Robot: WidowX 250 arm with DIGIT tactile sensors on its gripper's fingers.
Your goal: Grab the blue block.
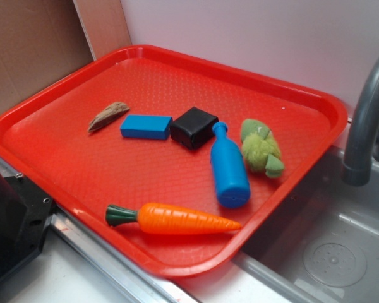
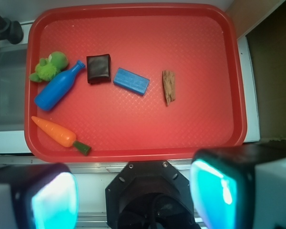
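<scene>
Blue block [image 2: 131, 81] lies flat on the red tray [image 2: 133, 138], well ahead of your gripper [image 2: 133, 195], just right of the black cube [image 2: 98, 68]. Your fingers stand spread, empty. It looks light, rigid, smooth; pinch its long sides.

Tray [image 1: 82, 177]: red, with a fine diamond-textured pattern across its floor. Block [image 1: 146, 126]: solid blue, plain. Cube [image 1: 193, 127]: black, slightly glossy. Bottle [image 1: 228, 167]: blue, one shade throughout, neck included. Carrot [image 1: 177, 219]: orange body with shallow ridged lines, dark green stem end. Plush toy [image 1: 261, 148]: light green, mottled. Wood piece [image 1: 108, 116]: brown-grey, streaked grain. End effector [image 2: 133, 193]: black housing, fingers [image 2: 55, 198] showing cyan pads. Faucet [image 1: 366, 120]: dark grey. Sink [image 1: 328, 252]: grey.
</scene>
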